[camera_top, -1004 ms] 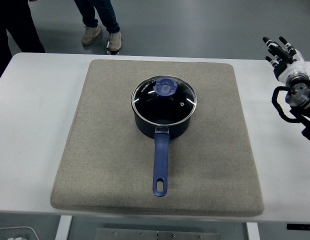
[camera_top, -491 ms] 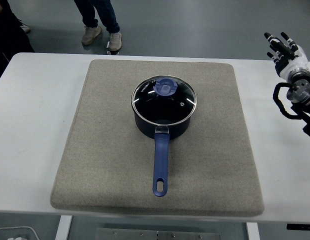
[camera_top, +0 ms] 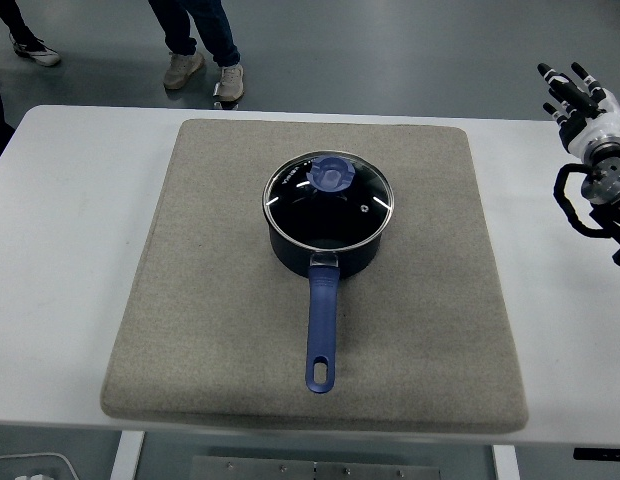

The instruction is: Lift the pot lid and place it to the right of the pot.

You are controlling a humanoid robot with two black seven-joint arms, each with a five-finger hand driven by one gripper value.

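We are holding our right hand at the far right edge of the counter, fingers seemingly spread and gripping nothing. The lid is sitting on the pot mid-mat, well to our left; the pot's handle is pointing toward the near edge. Only this hand is showing.

The right arm runs off the picture's right edge, and the people beyond the table show only legs.
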